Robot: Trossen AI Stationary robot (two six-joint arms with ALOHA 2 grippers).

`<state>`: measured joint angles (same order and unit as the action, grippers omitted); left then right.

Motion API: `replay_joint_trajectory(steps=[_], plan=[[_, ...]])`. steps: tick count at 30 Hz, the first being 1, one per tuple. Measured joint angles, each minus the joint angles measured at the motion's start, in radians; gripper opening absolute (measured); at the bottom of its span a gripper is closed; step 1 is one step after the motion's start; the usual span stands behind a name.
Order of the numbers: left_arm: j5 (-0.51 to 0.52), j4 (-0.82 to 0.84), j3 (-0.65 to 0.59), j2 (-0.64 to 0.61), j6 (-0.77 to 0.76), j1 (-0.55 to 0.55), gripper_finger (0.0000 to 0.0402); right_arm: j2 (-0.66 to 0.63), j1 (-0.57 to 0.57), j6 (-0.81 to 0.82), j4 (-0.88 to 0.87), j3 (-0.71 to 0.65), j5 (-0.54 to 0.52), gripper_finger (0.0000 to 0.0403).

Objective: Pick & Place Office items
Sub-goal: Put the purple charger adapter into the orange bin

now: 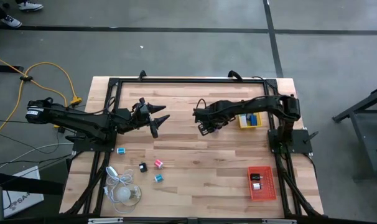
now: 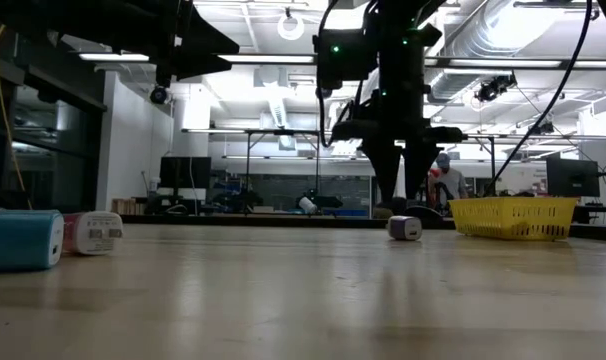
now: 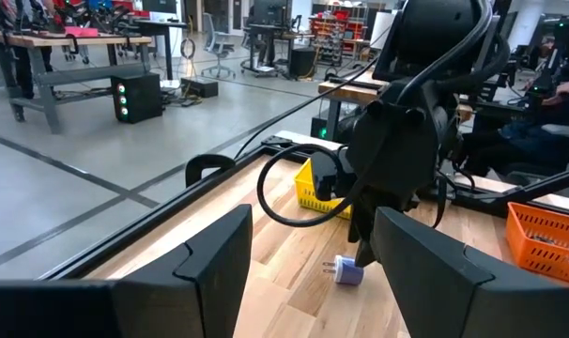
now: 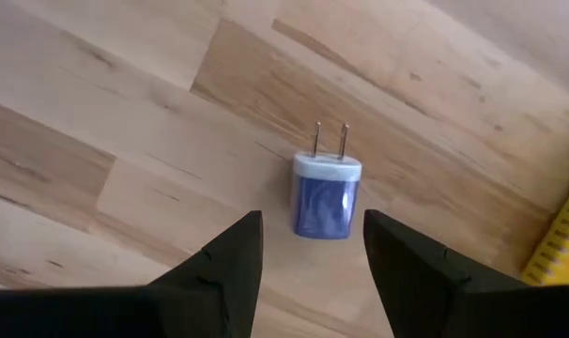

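The right gripper hangs over the light wooden table, its two dark fingers spread apart with nothing between them. Just under it, the small purple-blue plug adapter with a white face and two metal prongs lies flat on the wood, near the yellow plastic tray and apart from it. The left gripper is held above the table, also spread and empty. The other small pieces, teal, black and pink, lie on the left part of the table. An orange plastic tray stands at the right edge.
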<state>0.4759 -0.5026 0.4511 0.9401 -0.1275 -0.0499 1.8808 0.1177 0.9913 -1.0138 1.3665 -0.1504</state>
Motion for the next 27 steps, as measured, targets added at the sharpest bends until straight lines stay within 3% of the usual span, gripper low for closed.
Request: replay_joint_trajectory(steps=[8,27], plan=[[0.0,0.0,0.0,0.0,0.0,0.0,0.0218,0.0,0.001,-0.002,0.105,-0.098,0.029,0.0173],[0.0,0.0,0.0,0.0,0.0,0.0,0.0218,-0.001,0.023,-0.029,0.226,-0.159,0.021,0.0173]])
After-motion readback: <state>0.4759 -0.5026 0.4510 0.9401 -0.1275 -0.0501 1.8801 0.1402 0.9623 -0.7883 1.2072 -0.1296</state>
